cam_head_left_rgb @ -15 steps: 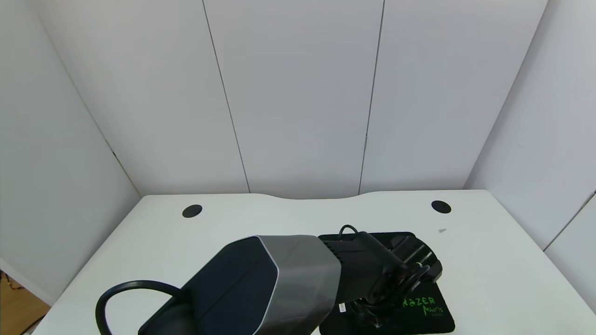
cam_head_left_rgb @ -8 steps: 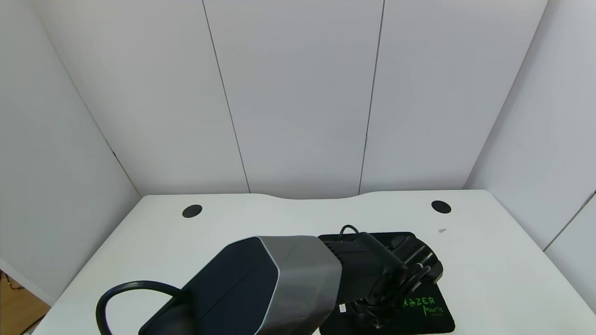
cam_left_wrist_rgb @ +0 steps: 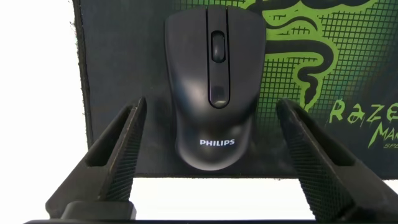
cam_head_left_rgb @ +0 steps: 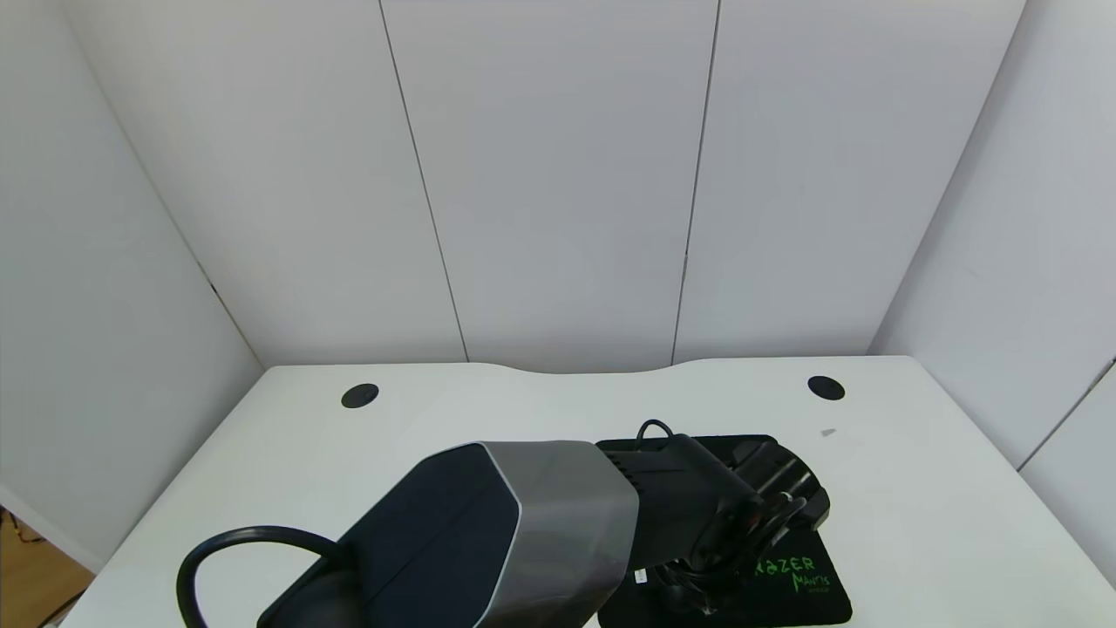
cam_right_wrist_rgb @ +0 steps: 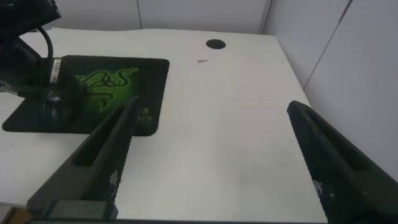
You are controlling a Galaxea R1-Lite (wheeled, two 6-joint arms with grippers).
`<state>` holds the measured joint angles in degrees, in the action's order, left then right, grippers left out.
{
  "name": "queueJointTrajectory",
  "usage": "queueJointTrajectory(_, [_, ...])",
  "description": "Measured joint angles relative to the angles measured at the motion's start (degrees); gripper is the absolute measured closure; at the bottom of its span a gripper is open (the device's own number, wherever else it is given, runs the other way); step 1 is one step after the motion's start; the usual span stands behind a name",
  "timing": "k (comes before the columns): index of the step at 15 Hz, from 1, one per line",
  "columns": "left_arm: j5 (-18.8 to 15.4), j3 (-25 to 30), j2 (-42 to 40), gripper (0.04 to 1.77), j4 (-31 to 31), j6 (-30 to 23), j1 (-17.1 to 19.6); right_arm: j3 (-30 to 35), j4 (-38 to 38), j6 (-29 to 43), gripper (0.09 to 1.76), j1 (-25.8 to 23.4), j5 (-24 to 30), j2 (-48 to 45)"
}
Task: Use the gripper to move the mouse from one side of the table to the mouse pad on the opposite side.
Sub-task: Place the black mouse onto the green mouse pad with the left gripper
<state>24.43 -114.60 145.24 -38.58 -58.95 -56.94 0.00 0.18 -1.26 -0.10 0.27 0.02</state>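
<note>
Two ribbed fingers [cam_left_wrist_rgb: 121,152] of left gripper [cam_left_wrist_rgb: 214,155] spread wide, clear of glossy oval mouse [cam_left_wrist_rgb: 213,84] on gridded pad [cam_left_wrist_rgb: 112,62].

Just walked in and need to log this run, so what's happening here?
The left gripper hangs over the mouse pad with its fingers open on either side of the mouse, not touching it. The mouse lies on the pad near its edge, so the move looks done. The right gripper is open and idle over the table, off to the pad's side.
</note>
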Motion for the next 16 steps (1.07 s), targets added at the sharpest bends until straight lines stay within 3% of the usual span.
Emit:
queueJointTrajectory(8, [1.8,0.1,-2.0,0.17,-1.7,1.8,1.0,0.0,0.0,0.0,0.14,0.0,0.0,0.0])
queueJointTrajectory(16, [1.4,2.6,-8.2,0.12,-1.6,8.9,11.1,0.0,0.0,0.0,0.14,0.0,0.0,0.0])
